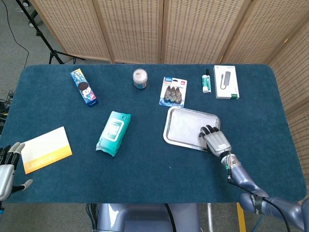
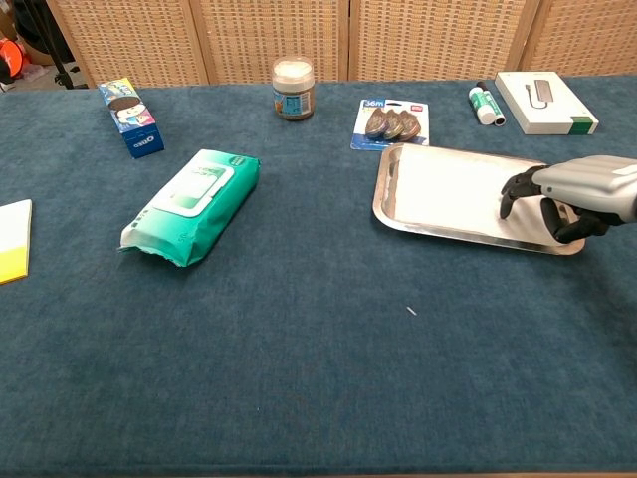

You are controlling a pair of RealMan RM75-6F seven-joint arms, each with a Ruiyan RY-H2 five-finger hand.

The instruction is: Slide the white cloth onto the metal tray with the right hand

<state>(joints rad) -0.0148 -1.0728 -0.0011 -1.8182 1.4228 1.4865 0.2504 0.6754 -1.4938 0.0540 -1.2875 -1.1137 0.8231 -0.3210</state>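
The metal tray [image 1: 167, 133] [image 2: 381, 204] lies empty, right of the table's middle. My right hand [image 1: 216, 140] [image 2: 572, 189] sits palm down over the tray's near right corner. Its dark fingertips [image 2: 513, 191] bend down onto the tray's right part, and it grips nothing. My left hand [image 1: 6, 169] hangs off the table's near left edge with its fingers spread, holding nothing.
A green wet-wipes pack [image 1: 113, 132] lies left of the tray. Along the far side stand a cookie box [image 1: 84, 87], a jar [image 1: 140, 78], a blister pack [image 1: 172, 92], a marker [image 1: 206, 81] and a white box [image 1: 226, 82]. A yellow-white pad [image 1: 46, 150] lies near left.
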